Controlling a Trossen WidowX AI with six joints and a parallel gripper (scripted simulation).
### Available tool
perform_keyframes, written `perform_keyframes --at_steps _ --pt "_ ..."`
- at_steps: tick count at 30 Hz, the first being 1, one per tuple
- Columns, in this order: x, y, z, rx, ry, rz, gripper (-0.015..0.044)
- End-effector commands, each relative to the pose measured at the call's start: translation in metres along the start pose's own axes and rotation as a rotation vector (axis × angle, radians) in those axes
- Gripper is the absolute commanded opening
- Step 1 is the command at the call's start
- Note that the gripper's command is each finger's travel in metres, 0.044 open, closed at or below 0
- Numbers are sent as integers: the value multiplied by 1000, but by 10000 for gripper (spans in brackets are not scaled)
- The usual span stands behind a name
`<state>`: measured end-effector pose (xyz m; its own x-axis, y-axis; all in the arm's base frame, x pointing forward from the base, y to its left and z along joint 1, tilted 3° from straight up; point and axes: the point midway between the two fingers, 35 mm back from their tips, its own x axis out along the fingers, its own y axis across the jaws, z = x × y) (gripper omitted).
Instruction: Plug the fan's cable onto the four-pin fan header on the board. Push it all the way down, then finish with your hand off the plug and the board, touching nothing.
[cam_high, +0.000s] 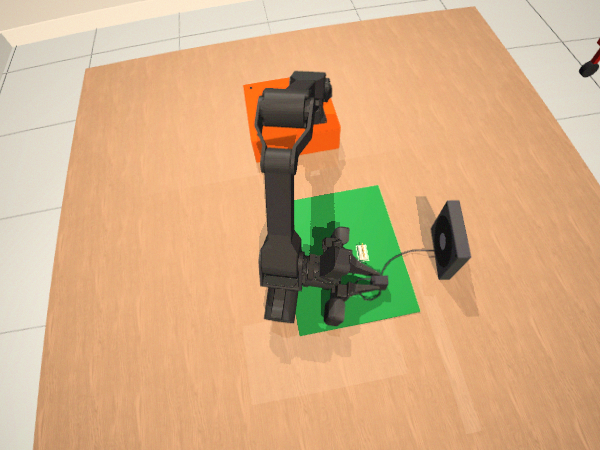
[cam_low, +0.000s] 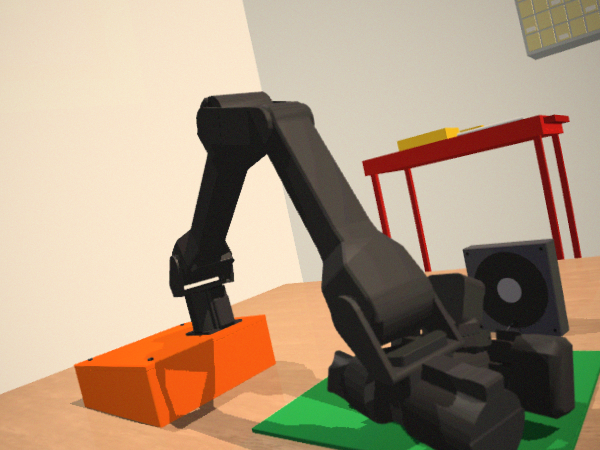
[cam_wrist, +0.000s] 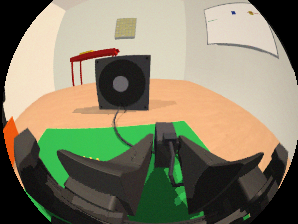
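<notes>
The fan's dark plug (cam_high: 382, 280) (cam_wrist: 164, 131) is over the green board (cam_high: 357, 200) (cam_low: 305, 417) (cam_wrist: 60, 142), well to one side of the pale four-pin header (cam_high: 362, 252). The header's gold pins (cam_wrist: 90, 158) show beyond the left finger in the wrist view. My gripper (cam_high: 375, 283) (cam_wrist: 165, 139) is low over the board, slightly open, with the plug still between its fingertips and narrow gaps beside it. The cable (cam_high: 400, 254) (cam_wrist: 116, 127) runs from the plug to the fan (cam_high: 454, 240) (cam_low: 510, 290) (cam_wrist: 121, 83). Whether the plug touches the board is unclear.
The fan stands upright on the wooden table (cam_high: 175, 300) beyond the board's edge. The arm's orange base block (cam_high: 320, 137) (cam_low: 245, 350) is behind the board. In the exterior view the arm hides the plug and header. A red table (cam_low: 450, 145) (cam_wrist: 95, 55) stands in the background.
</notes>
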<state>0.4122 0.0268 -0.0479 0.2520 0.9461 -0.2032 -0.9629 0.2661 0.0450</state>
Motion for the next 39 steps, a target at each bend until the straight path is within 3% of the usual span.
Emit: perform_keyframes --at_steps 1,22,39 --pt "0 0 0 0 0 0 140" --pt "0 0 0 0 0 0 140" --pt "-41 -4 10 -12 28 -15 140"
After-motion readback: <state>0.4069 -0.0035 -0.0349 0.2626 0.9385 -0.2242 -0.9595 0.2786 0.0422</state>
